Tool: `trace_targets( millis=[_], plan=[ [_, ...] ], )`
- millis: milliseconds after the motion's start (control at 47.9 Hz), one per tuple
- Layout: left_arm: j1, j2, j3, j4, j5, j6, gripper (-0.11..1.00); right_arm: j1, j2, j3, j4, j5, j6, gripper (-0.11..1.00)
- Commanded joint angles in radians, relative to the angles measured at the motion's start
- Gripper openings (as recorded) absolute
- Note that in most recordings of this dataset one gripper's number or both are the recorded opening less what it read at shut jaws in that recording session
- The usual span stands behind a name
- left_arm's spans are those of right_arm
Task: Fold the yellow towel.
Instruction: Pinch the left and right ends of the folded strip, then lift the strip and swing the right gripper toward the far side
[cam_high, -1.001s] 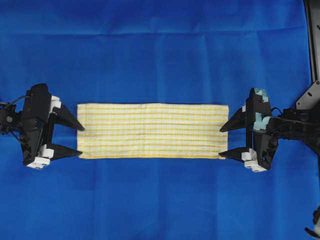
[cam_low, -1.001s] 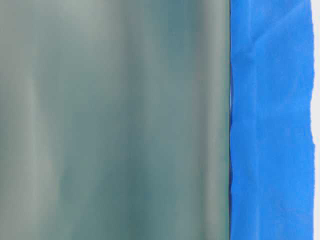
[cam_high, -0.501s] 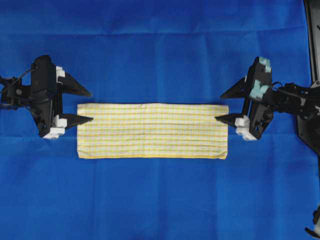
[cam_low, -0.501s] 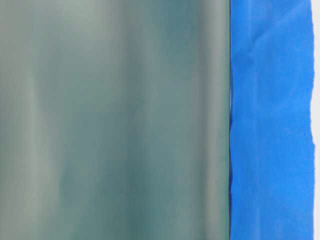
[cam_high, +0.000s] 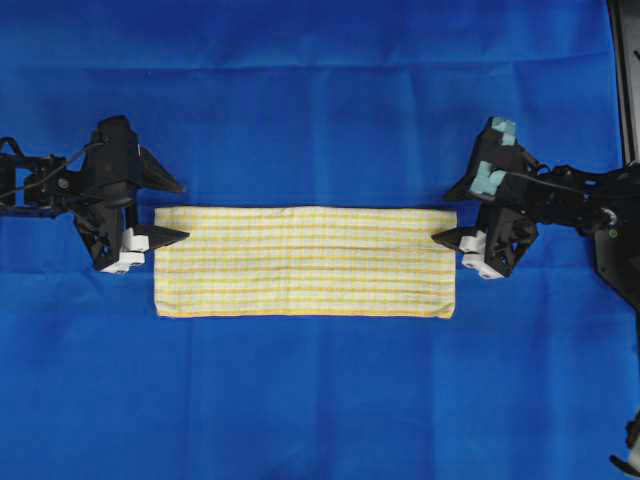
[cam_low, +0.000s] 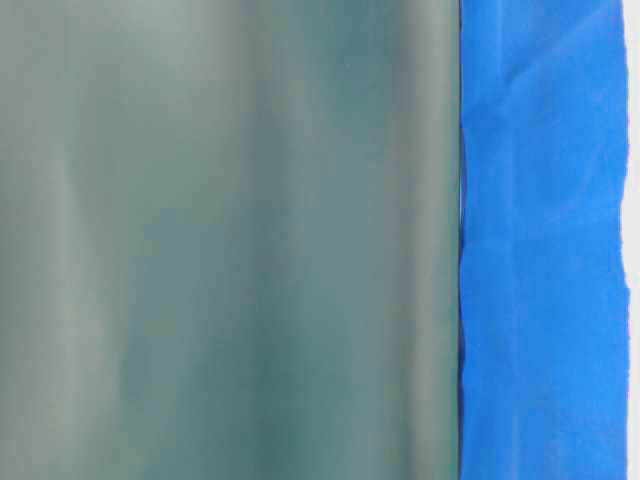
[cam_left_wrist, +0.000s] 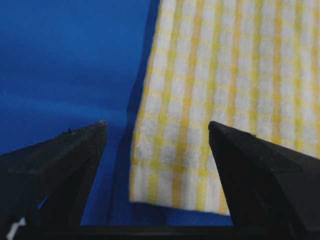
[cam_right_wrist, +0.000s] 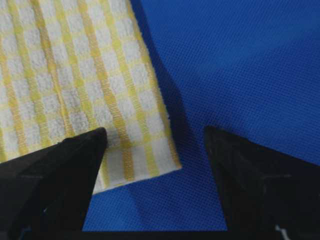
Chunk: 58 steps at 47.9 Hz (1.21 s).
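Both arms have slid up toward the far corners of the yellow towel. It lies flat in a long strip on the blue cloth. The left gripper and right gripper have their fingers wide apart, holding nothing, each straddling a far corner, probably ready to pinch. There's lots of bare cloth around every edge.

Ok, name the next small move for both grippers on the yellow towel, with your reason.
Probably lower and close both on the far corners. The left gripper and right gripper stand open, each straddling a far corner of the yellow towel, which lies flat on the blue cloth, ungrasped.
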Motion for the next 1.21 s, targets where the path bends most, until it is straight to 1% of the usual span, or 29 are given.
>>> trace_targets(
  millis=[0,167,209,250,271,313,355,396,459,501,522,668,793,960,1085,1189],
  plan=[
    [0.018,0.008,-0.014,-0.002,0.008,-0.008,0.77,-0.003,0.008,-0.02,0.0,0.003,-0.002,0.77],
    [0.034,0.018,-0.023,-0.002,0.054,-0.014,0.74,-0.002,0.012,-0.021,0.0,-0.002,-0.002,0.75],
    [0.034,0.021,-0.028,-0.002,0.072,-0.017,0.72,-0.003,0.012,-0.023,-0.002,-0.002,-0.005,0.73],
    [0.032,0.025,-0.034,-0.002,0.097,-0.02,0.67,-0.003,0.012,-0.023,-0.003,0.002,-0.009,0.69],
    [0.031,0.026,-0.035,-0.002,0.112,-0.02,0.63,-0.002,0.012,-0.023,-0.005,0.003,-0.011,0.64],
    [0.026,0.029,-0.041,-0.002,0.144,-0.018,0.52,-0.003,0.012,-0.021,-0.011,0.003,-0.018,0.55],
    [0.021,0.032,-0.048,-0.002,0.176,-0.014,0.4,-0.003,0.011,-0.023,-0.017,0.005,-0.021,0.43],
    [0.018,0.038,-0.057,-0.002,0.207,-0.008,0.29,-0.003,0.012,-0.023,-0.018,0.006,-0.023,0.28],
    [0.017,0.038,-0.064,-0.002,0.23,-0.008,0.13,-0.003,0.011,-0.025,-0.02,0.006,-0.023,0.12],
    [0.017,0.04,-0.067,-0.002,0.235,-0.008,0.05,-0.003,0.011,-0.025,-0.02,0.006,-0.023,0.04],
    [0.018,0.04,-0.067,-0.002,0.235,-0.008,0.03,-0.002,0.011,-0.026,-0.02,0.006,-0.023,0.02],
    [0.017,0.032,-0.071,-0.002,0.242,-0.009,0.03,-0.003,0.002,-0.029,-0.017,0.006,-0.014,0.02],
    [0.017,-0.008,-0.083,-0.002,0.27,-0.012,0.03,-0.003,-0.037,-0.029,-0.017,0.008,-0.012,0.02],
    [0.017,-0.127,-0.129,-0.002,0.387,-0.012,0.03,-0.008,-0.143,-0.028,-0.017,0.037,-0.014,0.02],
    [0.003,-0.21,-0.164,-0.002,0.477,-0.011,0.03,-0.017,-0.227,-0.025,-0.017,0.071,-0.014,0.02],
    [-0.003,-0.268,-0.183,-0.002,0.522,-0.009,0.03,-0.025,-0.29,-0.026,-0.02,0.091,-0.015,0.02]
  ],
)
